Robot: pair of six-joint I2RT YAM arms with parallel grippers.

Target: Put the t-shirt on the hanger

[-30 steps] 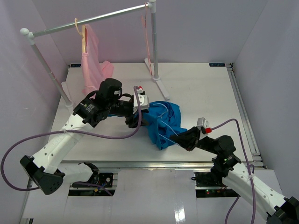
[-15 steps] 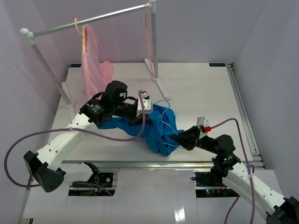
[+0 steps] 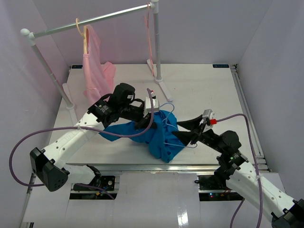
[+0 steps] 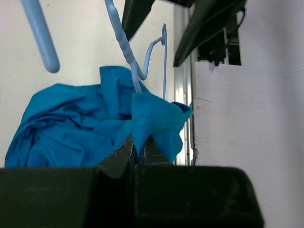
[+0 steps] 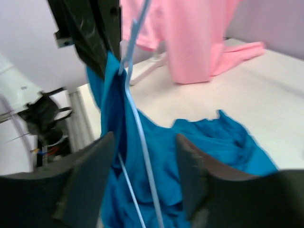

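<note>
The left gripper (image 4: 137, 148) is clamped on a raised fold of the blue t-shirt (image 4: 71, 123), which lies bunched in front of the clothes rack (image 3: 95, 20). The light-blue hanger (image 4: 117, 27) rises from that fold. The right gripper (image 5: 142, 185) is spread open around the hanger's wire.

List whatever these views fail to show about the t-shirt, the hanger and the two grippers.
Left wrist: most of the hanger is cut off by the top edge; whether the left gripper pinches wire along with the t-shirt is hidden by the fold.
Top external: the hanger's path through the t-shirt, covered by folds and the left gripper.
Right wrist: blurred; whether the open right gripper touches the wire is unclear.
</note>
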